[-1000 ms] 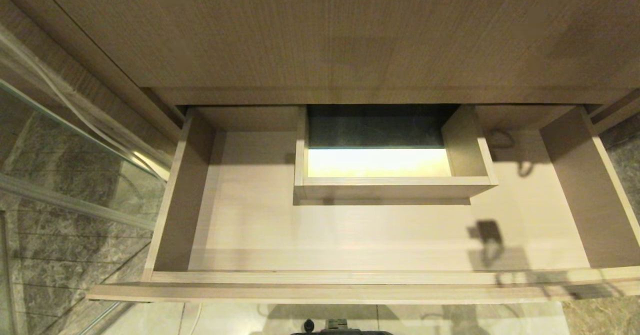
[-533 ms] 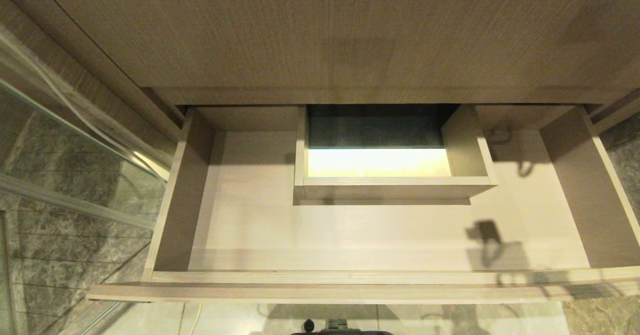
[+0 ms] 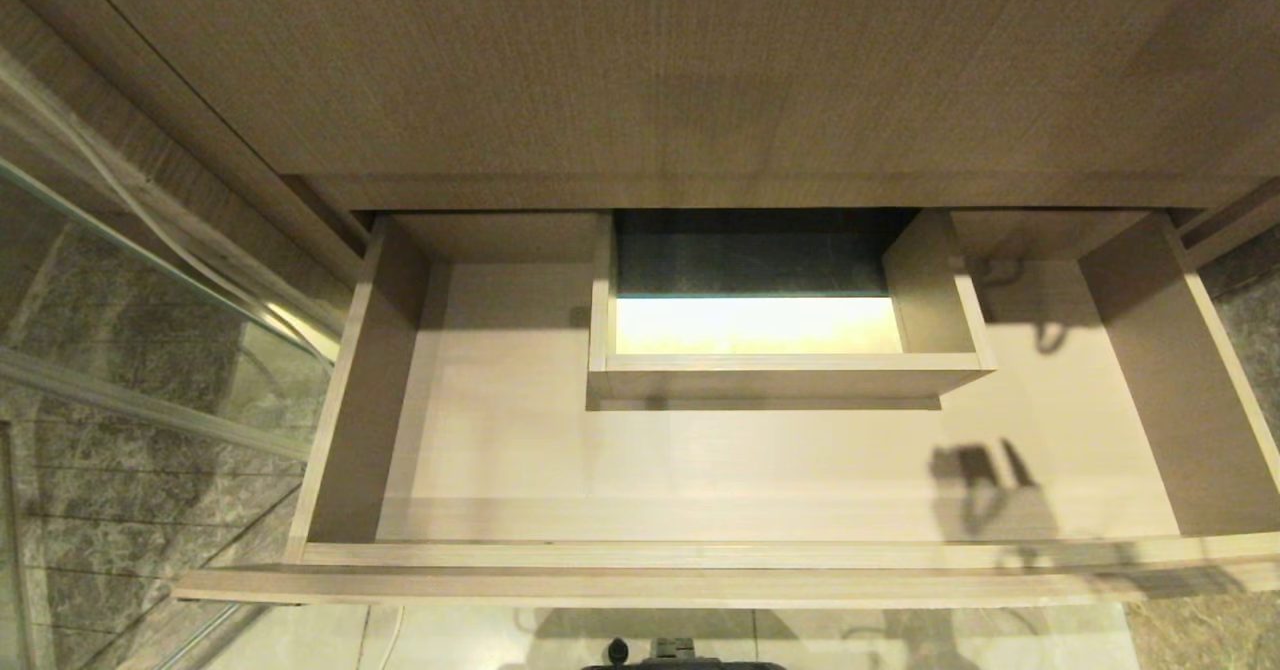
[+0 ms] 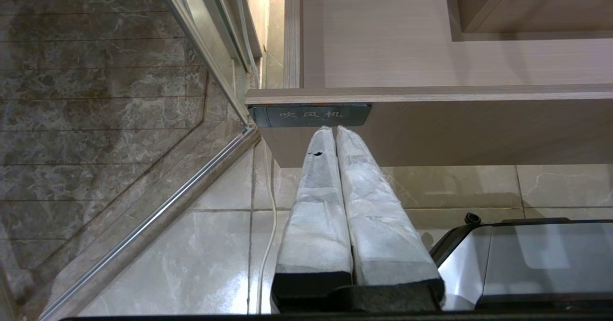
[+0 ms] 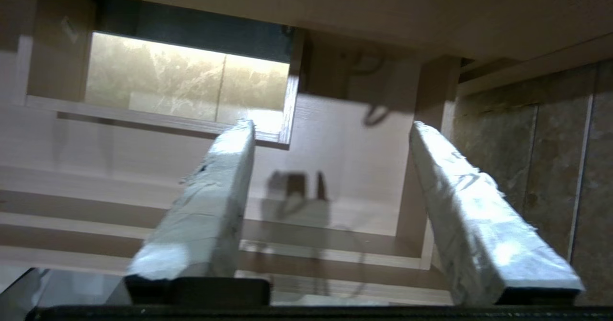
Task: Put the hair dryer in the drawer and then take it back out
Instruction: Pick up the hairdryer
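The hair dryer appears in no view, so its bearing from my jaws and the lie of its barrel cannot be told. The drawer (image 3: 700,470) stands pulled out, its floor bare around the boxed cut-out (image 3: 770,362) at mid-back. My right gripper (image 5: 330,129) hovers at the drawer's front right, jaws spread wide with nothing between them, pointing into the drawer; its shadow falls on the right of the floor. My left gripper (image 4: 334,129) hangs below the dark label (image 4: 311,115), jaws pressed together. Judged nearer to the work: the right arm.
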Robot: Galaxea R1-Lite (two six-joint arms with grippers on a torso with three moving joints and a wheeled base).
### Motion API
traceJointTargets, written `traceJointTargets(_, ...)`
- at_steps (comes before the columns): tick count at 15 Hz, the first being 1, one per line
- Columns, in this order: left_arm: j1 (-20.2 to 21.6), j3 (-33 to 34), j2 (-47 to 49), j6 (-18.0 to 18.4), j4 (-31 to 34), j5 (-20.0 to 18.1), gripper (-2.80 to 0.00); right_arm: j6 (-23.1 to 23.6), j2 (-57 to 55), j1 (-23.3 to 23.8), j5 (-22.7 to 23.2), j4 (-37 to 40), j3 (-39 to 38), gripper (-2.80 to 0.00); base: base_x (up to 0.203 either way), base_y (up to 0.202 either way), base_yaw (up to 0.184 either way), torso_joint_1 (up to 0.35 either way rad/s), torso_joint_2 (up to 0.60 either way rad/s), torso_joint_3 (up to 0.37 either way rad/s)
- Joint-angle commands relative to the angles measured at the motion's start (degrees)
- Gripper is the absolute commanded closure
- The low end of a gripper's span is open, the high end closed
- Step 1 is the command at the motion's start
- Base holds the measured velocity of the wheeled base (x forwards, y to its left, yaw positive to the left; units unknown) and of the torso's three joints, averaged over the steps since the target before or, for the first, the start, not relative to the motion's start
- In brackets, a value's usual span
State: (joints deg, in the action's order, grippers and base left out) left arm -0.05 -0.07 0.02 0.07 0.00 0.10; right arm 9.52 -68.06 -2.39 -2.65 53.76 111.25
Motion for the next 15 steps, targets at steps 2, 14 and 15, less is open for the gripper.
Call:
traceJointTargets(2,0.0,0.0,0.0,0.0,0.0,0.0,0.0,4.1,-0.3,0.0,-0.4,-5.1,-0.3,-2.8,0.0,0.0,0.0,0.0,0.0,0.0)
traceJointTargets(14,0.0,0.0,0.0,0.0,0.0,0.0,0.0,2.1,6.2,2.2,-4.4,-6.0,-8.0,-2.8,0.0,0.0,0.0,0.0,0.0,0.0)
traceJointTargets(15,0.0,0.0,0.0,0.0,0.0,0.0,0.0,1.8,6.4,2.1,-4.3,-6.5,-7.9,-2.8,0.0,0.0,0.0,0.0,0.0,0.0)
